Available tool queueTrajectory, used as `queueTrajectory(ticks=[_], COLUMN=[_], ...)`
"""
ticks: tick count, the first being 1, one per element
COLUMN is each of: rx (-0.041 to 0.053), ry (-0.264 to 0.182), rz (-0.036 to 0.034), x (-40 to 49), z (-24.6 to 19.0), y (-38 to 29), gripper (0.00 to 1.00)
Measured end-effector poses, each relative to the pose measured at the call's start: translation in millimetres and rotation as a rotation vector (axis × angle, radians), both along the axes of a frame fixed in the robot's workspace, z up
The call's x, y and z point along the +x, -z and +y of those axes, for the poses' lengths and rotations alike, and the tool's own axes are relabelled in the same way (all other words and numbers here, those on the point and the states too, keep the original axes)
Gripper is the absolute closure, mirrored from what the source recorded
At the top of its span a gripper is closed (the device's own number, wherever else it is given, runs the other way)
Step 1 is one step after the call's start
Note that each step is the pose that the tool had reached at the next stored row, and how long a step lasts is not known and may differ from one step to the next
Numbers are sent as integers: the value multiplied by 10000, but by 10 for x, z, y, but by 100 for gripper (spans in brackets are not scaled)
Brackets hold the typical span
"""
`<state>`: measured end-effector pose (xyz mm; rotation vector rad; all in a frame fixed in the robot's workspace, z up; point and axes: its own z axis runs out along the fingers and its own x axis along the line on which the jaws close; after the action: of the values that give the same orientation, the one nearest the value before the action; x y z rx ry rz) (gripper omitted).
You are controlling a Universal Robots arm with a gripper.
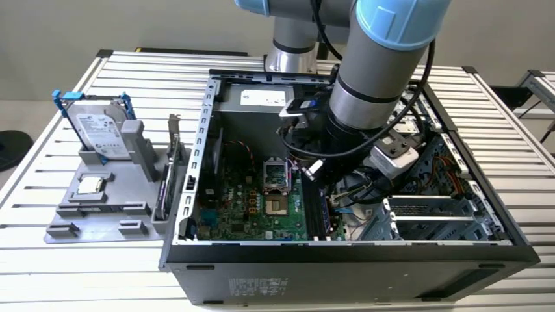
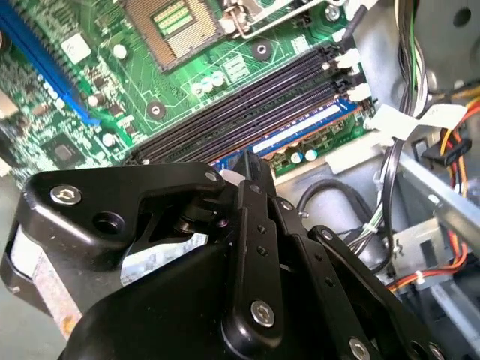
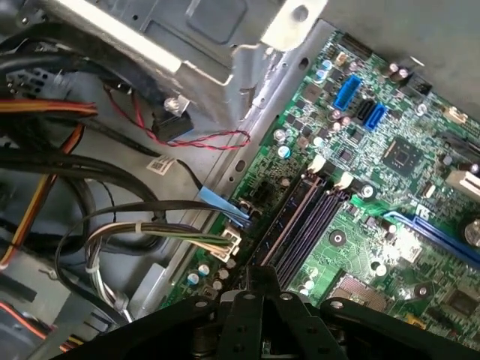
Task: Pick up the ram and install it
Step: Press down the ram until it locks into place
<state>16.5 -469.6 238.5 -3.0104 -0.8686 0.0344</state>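
- Table (image 1: 104, 273) of pale slats carries everything in the exterior view.
- Case (image 1: 347, 250), black and lying open, takes up the middle of the table.
- Arm (image 1: 381, 71) reaches down into the case, on the exterior view's right of the board.
- Board (image 1: 251, 208), green, lies flat on the case floor; its bare socket (image 2: 169, 22) shows in the second wrist view.
- Tray (image 1: 95, 221), grey, sits on the table just beside the case on the exterior view's left.
- Drive (image 1: 95, 130), silver with blue rails, stands tilted in the tray.
- Cables (image 3: 135, 232), black, grey and orange, run loose beside the board's edge.
- Gripper (image 2: 247, 161), black, is low over the board with its tip at the slots; it is clamped shut.
- Slots (image 2: 255, 105), long and dark, lie side by side near the board's edge.
- Ram (image 2: 300, 126) appears as a blue strip with pale marks in the slot nearest the board's edge, one end under the gripper tip.
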Motion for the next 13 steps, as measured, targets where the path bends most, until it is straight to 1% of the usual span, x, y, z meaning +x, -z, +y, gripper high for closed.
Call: queueTrajectory(ticks=[13], rx=[0], ry=[-2358], rz=[0], x=[0], z=[0], y=[0], gripper=[100])
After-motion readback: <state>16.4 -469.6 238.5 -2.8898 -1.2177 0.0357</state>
